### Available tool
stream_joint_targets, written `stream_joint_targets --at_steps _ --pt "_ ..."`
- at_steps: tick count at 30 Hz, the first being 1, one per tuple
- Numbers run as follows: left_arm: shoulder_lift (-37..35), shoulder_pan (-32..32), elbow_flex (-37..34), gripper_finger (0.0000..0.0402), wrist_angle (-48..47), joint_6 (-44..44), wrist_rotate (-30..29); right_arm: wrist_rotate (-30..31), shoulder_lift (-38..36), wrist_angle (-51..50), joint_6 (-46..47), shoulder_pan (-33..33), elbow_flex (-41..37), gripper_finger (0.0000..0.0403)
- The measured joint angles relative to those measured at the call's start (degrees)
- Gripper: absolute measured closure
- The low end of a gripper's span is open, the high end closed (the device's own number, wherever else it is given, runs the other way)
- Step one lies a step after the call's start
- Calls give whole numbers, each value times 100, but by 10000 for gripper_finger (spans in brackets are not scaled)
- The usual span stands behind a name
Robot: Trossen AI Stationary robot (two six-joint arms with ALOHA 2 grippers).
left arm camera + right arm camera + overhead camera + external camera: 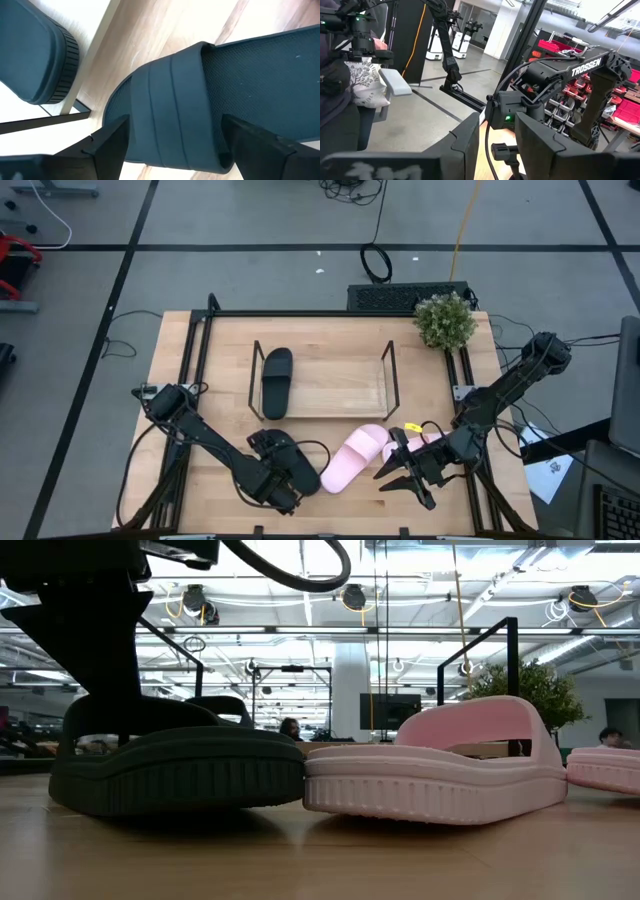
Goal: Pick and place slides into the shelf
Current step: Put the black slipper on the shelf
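While shelf [335, 402] holds one black slide [276, 382], left gripper [283, 473] straddles second black slide [292, 460], wide open.

My work surface is a light wooden table [200, 340]. On it rest the shelf [330, 405] holding one black slide [276, 382], a second black slide [285, 463] touching a pink slide [352, 458], another pink slide [428, 442], and a potted plant [445, 320].

Only legible text: "TROSSEN" in white capitals on the dark angular housing of the other robot arm [592, 70], seen from the right wrist; blurred pale marks nearer the lens can't be made out.
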Motion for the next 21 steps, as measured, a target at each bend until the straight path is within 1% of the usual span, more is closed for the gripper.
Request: stream_joint_targets --at_steps 10,21 --pt "0 36 0 126 -34 2 -2 0 0 -2 1 0 2 287" --pt "0 36 0 128 -25 -25 -2 0 0 -26 2 0 2 287"
